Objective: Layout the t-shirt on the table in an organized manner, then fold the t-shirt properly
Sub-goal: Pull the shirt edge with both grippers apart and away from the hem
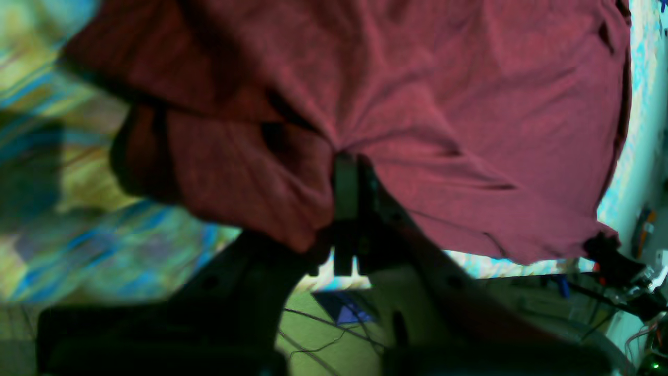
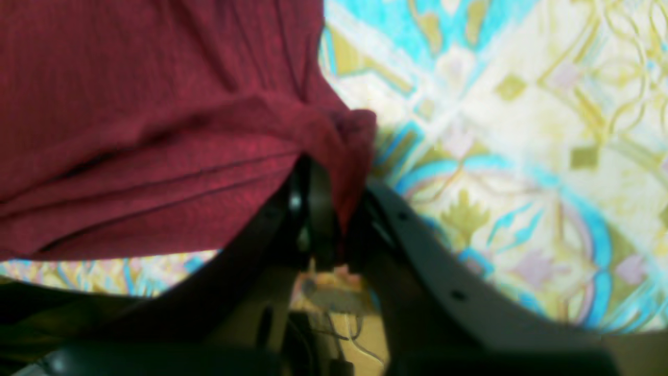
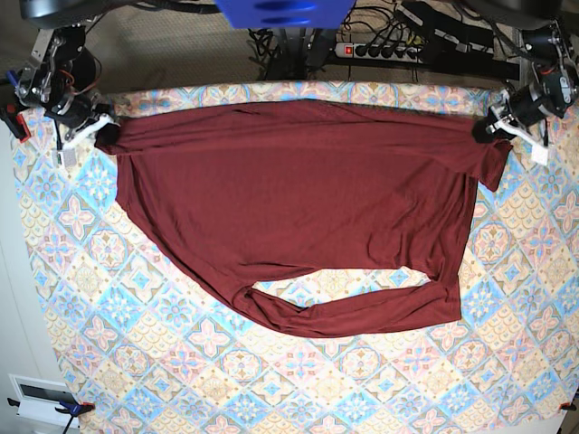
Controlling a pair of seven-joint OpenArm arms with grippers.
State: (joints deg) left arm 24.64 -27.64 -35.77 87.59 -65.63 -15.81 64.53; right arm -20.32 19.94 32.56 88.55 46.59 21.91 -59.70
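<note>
Fabric stretched wide: the t-shirt (image 3: 298, 194) spans the far half of the table (image 3: 298, 389), its top edge pulled into a near-straight line just short of the table's far edge. At one end of that line the right gripper (image 3: 101, 134) has its jaws closed on a bunched corner of the t-shirt; the right wrist view shows the cloth pinched tight between the dark fingers (image 2: 313, 209). At the other end the left gripper (image 3: 488, 127) is clamped the same way on the opposite corner, with folds fanning out from the pinch in the left wrist view (image 1: 347, 183). Down from that taut edge, the t-shirt narrows and sags toward the table's middle, and a long sleeve (image 3: 362, 312) curls along its near hem, leaving a small window of tablecloth showing between sleeve and body. Nearer than the sleeve, the patterned cloth lies open all the way to the table's near edge, and bare strips flank the t-shirt on either side. Beyond the table's far edge sits a power strip (image 3: 407, 50) among dark cables on the floor.
</note>
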